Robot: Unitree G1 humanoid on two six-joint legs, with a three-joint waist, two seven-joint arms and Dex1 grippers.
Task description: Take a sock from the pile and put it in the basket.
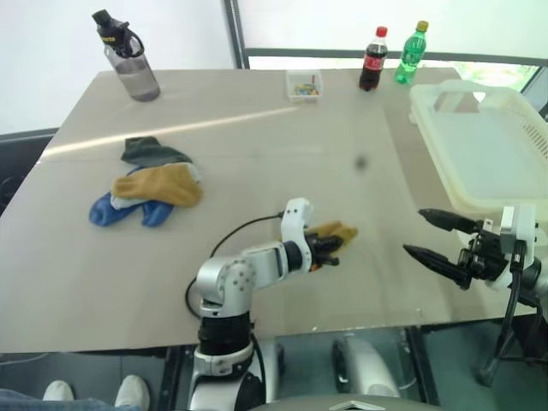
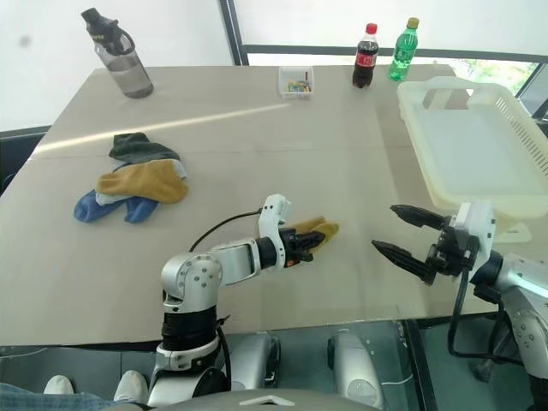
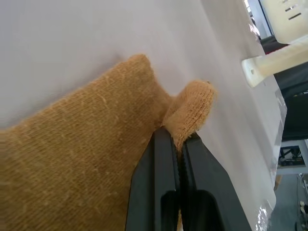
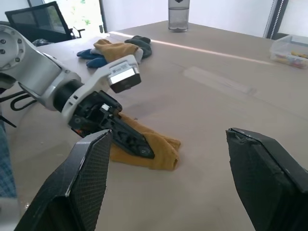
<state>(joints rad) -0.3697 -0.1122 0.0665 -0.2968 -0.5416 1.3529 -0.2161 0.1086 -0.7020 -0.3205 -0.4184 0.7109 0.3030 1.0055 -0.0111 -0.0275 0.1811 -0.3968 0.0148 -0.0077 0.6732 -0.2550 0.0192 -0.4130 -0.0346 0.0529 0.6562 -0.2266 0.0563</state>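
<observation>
Table (image 1: 257,154): I see a broad beige top carrying everything here; its near edge runs just in front of my two arms.
Basket (image 1: 479,154): big cream-white tray with slotted sides, sitting at the table's far right corner and reaching down the right edge; its handle cut-out faces the far edge. I see nothing lying in it.
Pile (image 1: 150,184): socks heaped toward the left edge, about midway between near and far edges; a mustard one on top, blue ones under it toward the near side, a dark green one at the far side, a bit of pale grey between.
Water bottle (image 1: 128,60): smoky clear bottle with a black lid, upright at the far left corner.
Cola bottle (image 1: 373,60): upright at the far edge, just left of the basket.
Green bottle (image 1: 411,53): upright beside the cola bottle, on its right.
Left gripper (image 1: 330,244): near the near edge at the middle of the table, pointing toward the right; fingers pressed together, pinching the sock, as my left wrist view shows plainly.
Right gripper (image 1: 432,235): near the near right corner, in front of the basket, pointing left at the other gripper; fingers spread wide, nothing between them.
Sock (image 1: 336,233): a mustard yellow one, well apart from the pile, lying on the table at the left gripper's tips, a fold of its edge caught between the fingers.
Clear box (image 1: 304,85): small, with coloured bits inside, at the far edge left of the cola bottle.
</observation>
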